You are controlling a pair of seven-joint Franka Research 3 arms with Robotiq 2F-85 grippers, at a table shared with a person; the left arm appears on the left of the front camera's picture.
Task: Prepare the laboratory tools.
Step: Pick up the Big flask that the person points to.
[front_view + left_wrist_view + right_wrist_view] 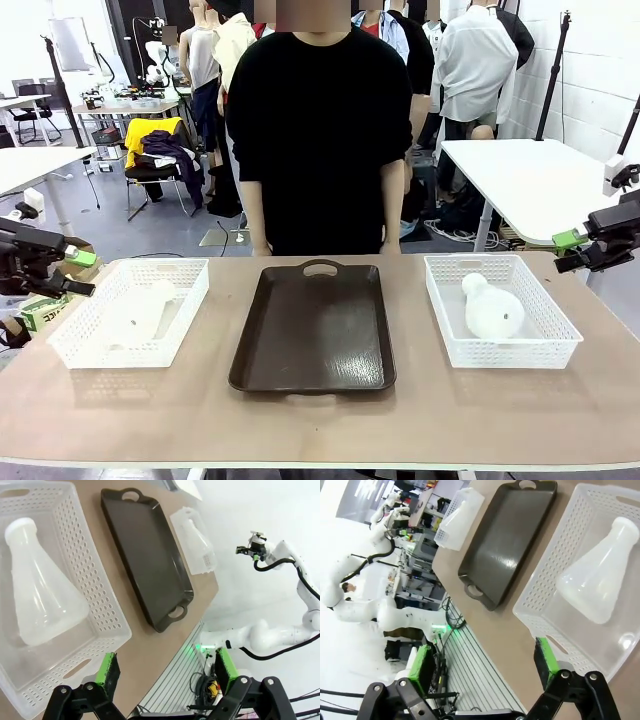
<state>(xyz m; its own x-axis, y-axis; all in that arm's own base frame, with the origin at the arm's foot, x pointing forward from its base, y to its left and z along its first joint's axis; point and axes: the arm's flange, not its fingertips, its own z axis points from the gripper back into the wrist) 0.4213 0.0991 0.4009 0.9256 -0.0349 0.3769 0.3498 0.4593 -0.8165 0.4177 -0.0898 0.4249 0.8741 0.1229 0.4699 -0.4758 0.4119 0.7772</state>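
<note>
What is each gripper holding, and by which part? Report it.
Nothing is held. The left gripper and the right gripper are both open and empty.

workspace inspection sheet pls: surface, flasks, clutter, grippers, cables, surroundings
surface: brown table; dark brown tray in the middle, nothing on it
job's things: left flask lying on its side in the left basket; right flask lying on its side in the right basket
clutter: nothing seen
grippers: left gripper open, holding nothing, near the table's left edge; right gripper open, holding nothing, near the right edge
cables: black cable on the right arm; loose cables on the floor
surroundings: person in a black top at the far side; white table behind
</note>
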